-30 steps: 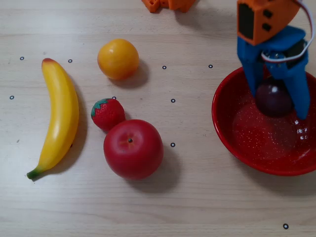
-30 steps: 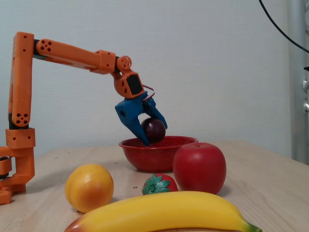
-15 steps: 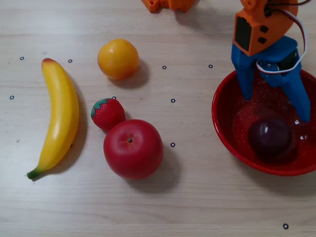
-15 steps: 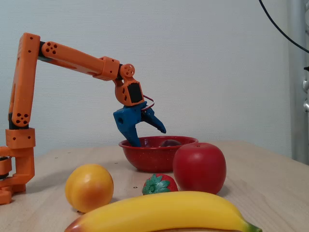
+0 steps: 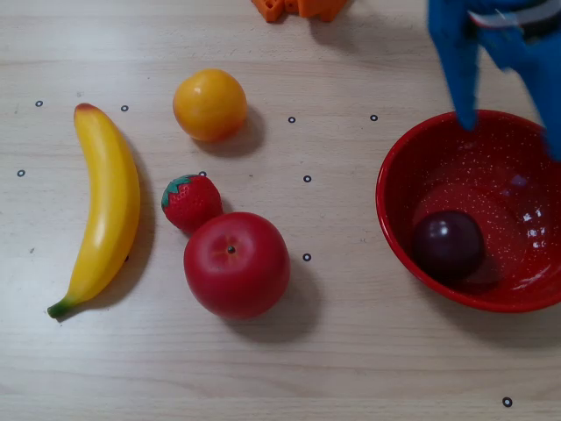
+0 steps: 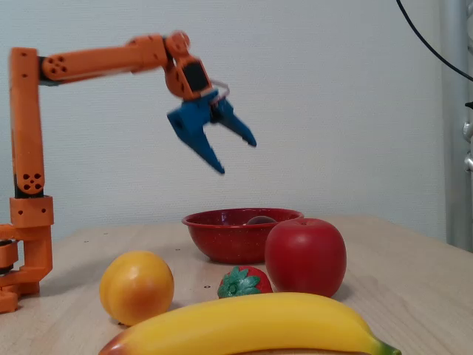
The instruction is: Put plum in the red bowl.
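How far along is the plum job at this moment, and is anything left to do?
Looks done: the plum lies inside the red bowl, resting on its floor in the overhead view. In hand: nothing; the tool hangs open and empty, well above the bowl in the fixed view. Left: at most pulling the arm back. The orange, strawberry, apple and banana sit on the table outside the bowl.

plum in bowl, fruits left in overhead view
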Controlling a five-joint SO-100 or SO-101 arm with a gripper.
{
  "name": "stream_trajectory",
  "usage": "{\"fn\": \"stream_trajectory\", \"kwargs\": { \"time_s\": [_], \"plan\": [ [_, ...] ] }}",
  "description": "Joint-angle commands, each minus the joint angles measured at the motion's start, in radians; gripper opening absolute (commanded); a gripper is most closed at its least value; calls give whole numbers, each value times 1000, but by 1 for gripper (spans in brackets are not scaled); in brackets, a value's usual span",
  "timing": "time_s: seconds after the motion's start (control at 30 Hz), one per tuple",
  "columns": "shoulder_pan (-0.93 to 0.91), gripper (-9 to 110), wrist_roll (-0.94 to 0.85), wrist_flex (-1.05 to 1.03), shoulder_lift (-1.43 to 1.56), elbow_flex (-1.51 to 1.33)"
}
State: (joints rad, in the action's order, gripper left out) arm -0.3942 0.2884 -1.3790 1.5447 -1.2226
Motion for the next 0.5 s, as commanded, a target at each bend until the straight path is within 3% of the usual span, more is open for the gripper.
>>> {"fn": "stream_trajectory", "kwargs": {
  "time_s": [0.0,0.33,0.47],
  "plan": [
    [72,25,-31,-23,167,34],
    [232,0,-21,-31,572,-365],
    [296,0,-28,-31,663,-476]
  ]
}}
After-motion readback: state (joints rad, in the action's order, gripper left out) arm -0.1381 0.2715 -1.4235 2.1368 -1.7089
